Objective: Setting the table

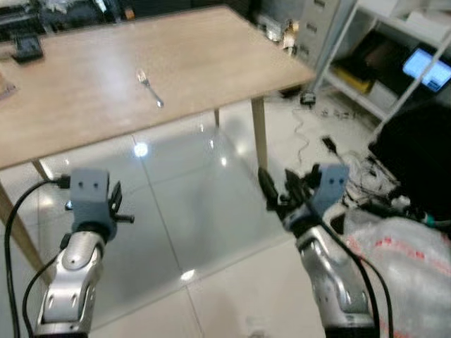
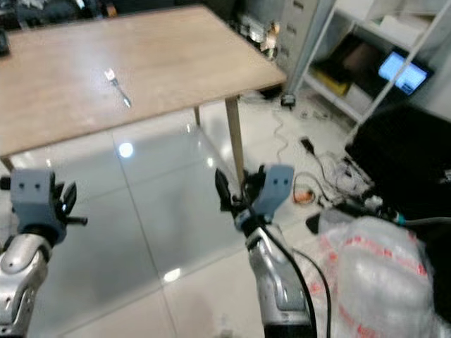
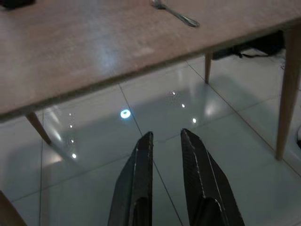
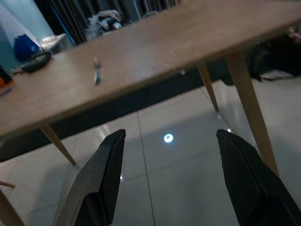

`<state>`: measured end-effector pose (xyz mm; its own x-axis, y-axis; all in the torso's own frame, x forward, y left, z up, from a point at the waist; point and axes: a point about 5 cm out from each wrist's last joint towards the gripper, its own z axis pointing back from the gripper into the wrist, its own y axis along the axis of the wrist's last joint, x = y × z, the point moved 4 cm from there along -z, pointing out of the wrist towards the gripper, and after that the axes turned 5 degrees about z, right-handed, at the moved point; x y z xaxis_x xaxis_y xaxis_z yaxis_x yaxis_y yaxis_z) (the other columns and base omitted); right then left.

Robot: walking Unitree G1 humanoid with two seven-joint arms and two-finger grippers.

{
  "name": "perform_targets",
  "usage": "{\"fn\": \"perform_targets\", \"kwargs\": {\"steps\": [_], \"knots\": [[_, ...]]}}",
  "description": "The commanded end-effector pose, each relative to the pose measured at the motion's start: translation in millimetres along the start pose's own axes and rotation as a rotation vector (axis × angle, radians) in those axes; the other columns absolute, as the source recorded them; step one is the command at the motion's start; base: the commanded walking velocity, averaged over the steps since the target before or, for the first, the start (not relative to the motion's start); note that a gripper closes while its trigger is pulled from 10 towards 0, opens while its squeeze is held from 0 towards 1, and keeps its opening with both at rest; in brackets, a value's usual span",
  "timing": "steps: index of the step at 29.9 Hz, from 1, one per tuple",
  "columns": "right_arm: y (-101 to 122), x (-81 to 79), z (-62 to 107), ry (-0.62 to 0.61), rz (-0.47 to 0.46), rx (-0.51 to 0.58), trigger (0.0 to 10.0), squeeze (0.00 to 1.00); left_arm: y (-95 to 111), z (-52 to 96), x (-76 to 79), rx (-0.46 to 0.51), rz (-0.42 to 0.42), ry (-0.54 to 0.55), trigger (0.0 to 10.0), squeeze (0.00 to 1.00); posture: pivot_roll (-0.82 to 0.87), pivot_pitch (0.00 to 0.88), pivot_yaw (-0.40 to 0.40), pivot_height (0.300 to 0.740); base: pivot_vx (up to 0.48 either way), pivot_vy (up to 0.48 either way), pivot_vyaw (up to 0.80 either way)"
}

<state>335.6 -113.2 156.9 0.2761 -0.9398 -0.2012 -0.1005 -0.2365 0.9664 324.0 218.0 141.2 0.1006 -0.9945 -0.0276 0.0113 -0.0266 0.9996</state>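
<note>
The fork [image 1: 149, 86] lies on the table [image 1: 84, 105], near its front edge. Both grippers are up in front of that edge over the floor, empty: left gripper [image 3: 165, 139] nearly closed, right gripper [image 4: 171, 139] wide open.

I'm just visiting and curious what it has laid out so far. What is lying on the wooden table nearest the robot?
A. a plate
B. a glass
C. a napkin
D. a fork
D: a single fork lies flat on the wooden table, near its front edge, while both pincers, left and right, are up in front of the table holding nothing.
</note>
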Motion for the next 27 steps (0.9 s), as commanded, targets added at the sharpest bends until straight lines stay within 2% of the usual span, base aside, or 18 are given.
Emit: {"fn": "perform_targets", "kwargs": {"steps": [1,27], "knots": [[-4.2,-3.5,1.1,0.006,-0.014,-0.014,10.0,0.0,-6.5,3.0,-5.6,-0.027,-0.015,0.016,10.0,0.0,0.03,0.068,0.041,0.74,0.48,0.0,0.0],[-2.5,-4.1,-0.6,0.018,0.004,-0.009,10.0,0.0,-5.7,2.0,-5.0,-0.023,-0.023,0.011,10.0,0.0,0.03,0.055,0.044,0.74,0.48,0.0,0.0]]}}
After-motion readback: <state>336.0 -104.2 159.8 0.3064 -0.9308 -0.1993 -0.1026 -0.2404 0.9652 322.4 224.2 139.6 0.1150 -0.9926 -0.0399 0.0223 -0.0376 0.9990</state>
